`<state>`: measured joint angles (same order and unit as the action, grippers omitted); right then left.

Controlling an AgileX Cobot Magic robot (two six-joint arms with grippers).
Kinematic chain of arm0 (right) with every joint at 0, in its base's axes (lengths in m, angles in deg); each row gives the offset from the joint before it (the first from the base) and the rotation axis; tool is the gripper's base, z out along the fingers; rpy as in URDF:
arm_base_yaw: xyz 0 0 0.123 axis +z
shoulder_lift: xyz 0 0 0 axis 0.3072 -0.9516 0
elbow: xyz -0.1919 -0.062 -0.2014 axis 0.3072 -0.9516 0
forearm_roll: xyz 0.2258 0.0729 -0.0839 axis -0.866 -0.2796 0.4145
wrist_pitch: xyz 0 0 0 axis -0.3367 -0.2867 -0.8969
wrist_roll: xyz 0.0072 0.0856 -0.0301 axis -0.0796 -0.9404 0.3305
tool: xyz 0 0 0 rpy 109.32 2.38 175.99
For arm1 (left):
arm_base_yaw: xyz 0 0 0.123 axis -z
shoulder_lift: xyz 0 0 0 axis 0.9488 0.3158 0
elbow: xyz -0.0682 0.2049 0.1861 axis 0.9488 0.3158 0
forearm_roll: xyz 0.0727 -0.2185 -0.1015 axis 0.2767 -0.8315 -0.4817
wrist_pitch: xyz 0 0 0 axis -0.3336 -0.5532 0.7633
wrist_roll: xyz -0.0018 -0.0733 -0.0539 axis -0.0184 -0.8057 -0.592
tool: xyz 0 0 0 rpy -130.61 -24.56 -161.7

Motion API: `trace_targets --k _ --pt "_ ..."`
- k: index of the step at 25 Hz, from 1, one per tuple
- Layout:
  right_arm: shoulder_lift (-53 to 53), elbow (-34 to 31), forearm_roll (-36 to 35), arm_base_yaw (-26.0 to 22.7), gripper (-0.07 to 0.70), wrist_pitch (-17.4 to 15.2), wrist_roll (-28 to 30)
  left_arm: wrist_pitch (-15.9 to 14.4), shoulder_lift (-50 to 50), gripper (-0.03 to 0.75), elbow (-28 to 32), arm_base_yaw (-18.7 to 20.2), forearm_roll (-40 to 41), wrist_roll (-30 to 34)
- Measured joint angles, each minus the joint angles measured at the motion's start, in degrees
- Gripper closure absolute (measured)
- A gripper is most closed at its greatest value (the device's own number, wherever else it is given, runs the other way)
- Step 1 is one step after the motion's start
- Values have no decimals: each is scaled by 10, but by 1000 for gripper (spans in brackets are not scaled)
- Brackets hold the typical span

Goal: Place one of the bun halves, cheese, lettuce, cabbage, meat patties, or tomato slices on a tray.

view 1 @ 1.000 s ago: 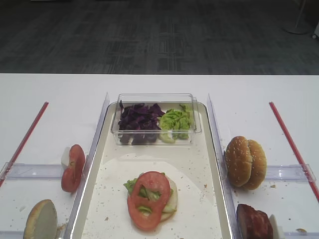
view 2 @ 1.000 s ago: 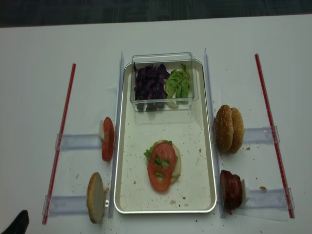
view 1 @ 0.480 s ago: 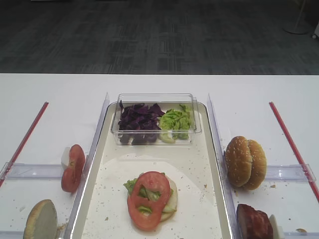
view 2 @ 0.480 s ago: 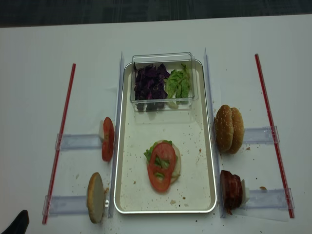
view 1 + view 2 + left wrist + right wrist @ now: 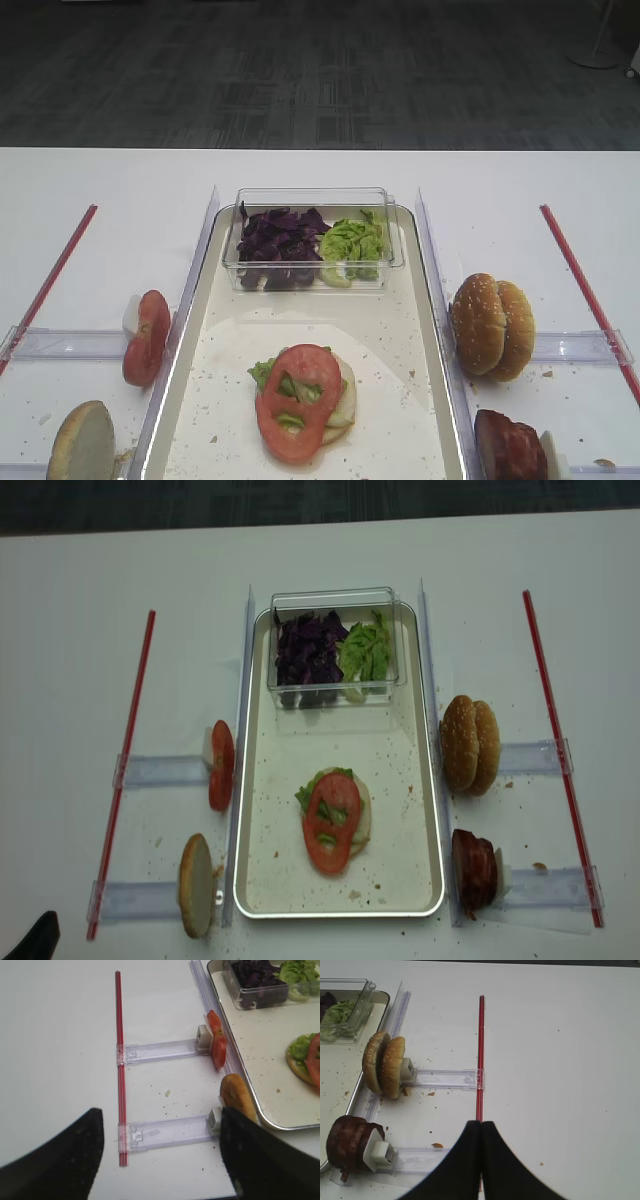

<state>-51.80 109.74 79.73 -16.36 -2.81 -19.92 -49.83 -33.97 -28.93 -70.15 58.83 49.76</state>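
Red ring-shaped tomato slice (image 5: pixel 331 823) on crinkled lettuce (image 5: pixel 312 791), speckled tray (image 5: pixel 400 780); left end effector (image 5: pixel 160 1155) apart, right end effector (image 5: pixel 481 1132) together.

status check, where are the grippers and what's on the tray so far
Left gripper open, empty, off the tray's left side. Right gripper shut, empty, out right. Tomato slice on lettuce and bun half on tray. Nothing in the way.

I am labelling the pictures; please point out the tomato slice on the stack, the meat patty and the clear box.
tomato slice (image 5: pixel 297 401): exterior high view, left rim.
meat patty (image 5: pixel 347 1141): right wrist view, dark edge.
clear box (image 5: pixel 333 597): realsense view, far wall.
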Motion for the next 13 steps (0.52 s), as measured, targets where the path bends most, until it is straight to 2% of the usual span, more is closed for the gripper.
trace_targets --k 13 --pt "0 0 0 0 595 0 0 0 0 261 0 0 0 0"
